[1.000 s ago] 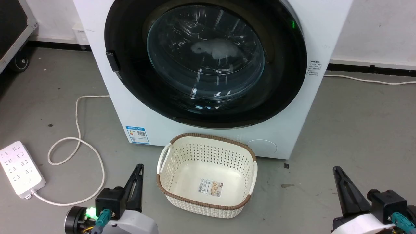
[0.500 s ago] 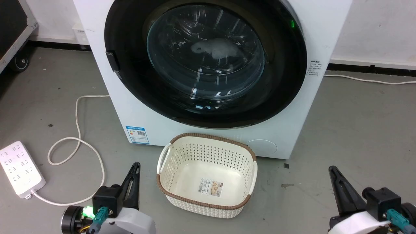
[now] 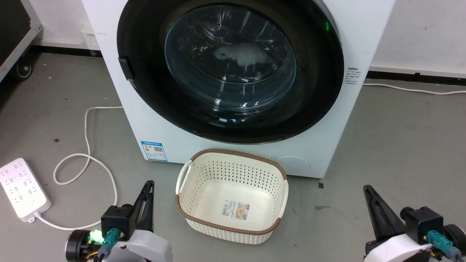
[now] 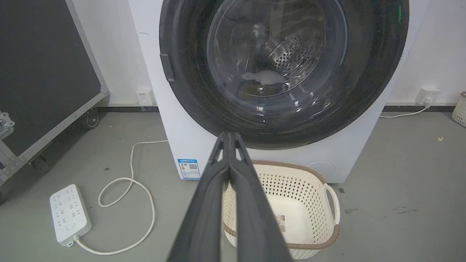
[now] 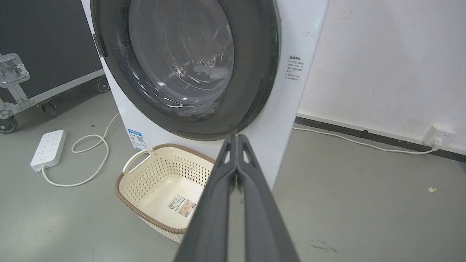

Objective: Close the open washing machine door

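The washing machine door [image 3: 229,65], round and black-framed with a domed glass window, lies flush against the front of the white washing machine [image 3: 153,123]. Its handle notch sits on the left rim. Something pale lies in the steel drum behind the glass. My left gripper [image 3: 148,183] is shut and empty, low at the lower left beside the basket. My right gripper [image 3: 367,189] is shut and empty at the lower right. Both are well short of the door. In the wrist views the left gripper [image 4: 228,135] and the right gripper [image 5: 236,137] show their fingers pressed together.
An empty cream basket [image 3: 233,154] with a brown rim stands on the grey floor right before the machine. A white power strip [image 3: 22,189] and its looped cable [image 3: 87,160] lie at the left. A black wheeled case [image 4: 43,72] stands further left.
Both grippers have drifted slightly left in the head view. The door, the basket and the camera have not moved.
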